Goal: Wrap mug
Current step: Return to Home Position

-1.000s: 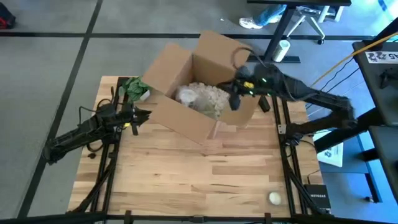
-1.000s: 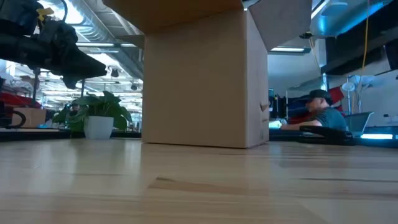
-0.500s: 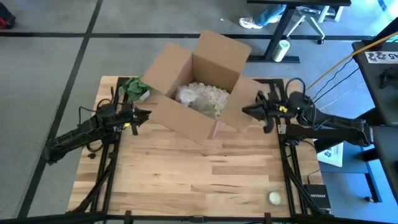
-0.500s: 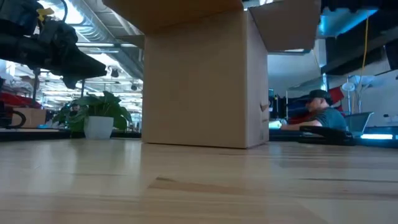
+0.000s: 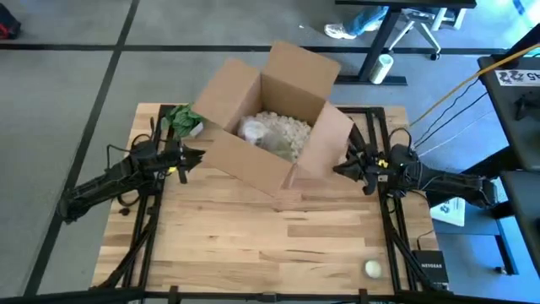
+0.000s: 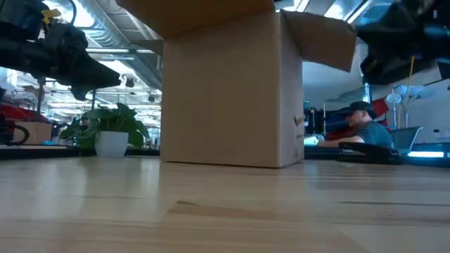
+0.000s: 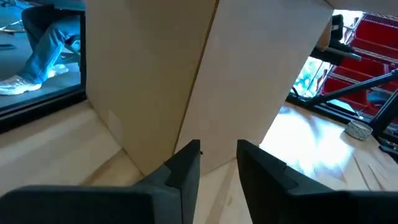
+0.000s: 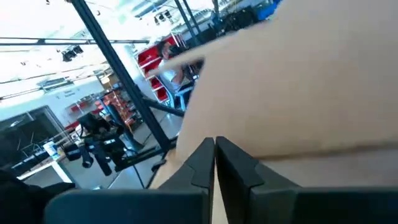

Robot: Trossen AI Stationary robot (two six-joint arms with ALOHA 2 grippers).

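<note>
1. A light wooden tabletop (image 5: pixel 253 245) fills the overhead view, with one dark arm at each side.
2. An open brown cardboard box (image 5: pixel 240 156) stands at the far middle of the tabletop, turned corner-on, with its flaps splayed outward.
3. The left pincer (image 5: pixel 197 154) hovers just beside the box's left wall, its fingers a little apart and holding nothing. The right pincer (image 5: pixel 337 169) hangs by the box's right flap, its fingers pressed together and empty.
4. A whitish bubble-wrap bundle (image 5: pixel 274 131) lies inside the box, toward its near side. It would probably feel light, soft and springy outside and hard within. It is likely breakable, and the plastic skin is likely slippery. A gentle hold from above across its thick middle seems safest, because loose wrap edges could peel away.
5. The bundle looks lumpy and pale, with a rounded knob at its left end. The mug it should contain is entirely hidden, so no colour shows.
6. A green leafy plant (image 5: pixel 181 120) sits at the tabletop's far left corner, beside the box.
7. A small pale round object (image 5: pixel 372 268) rests near the front right corner, well apart from everything else.
</note>
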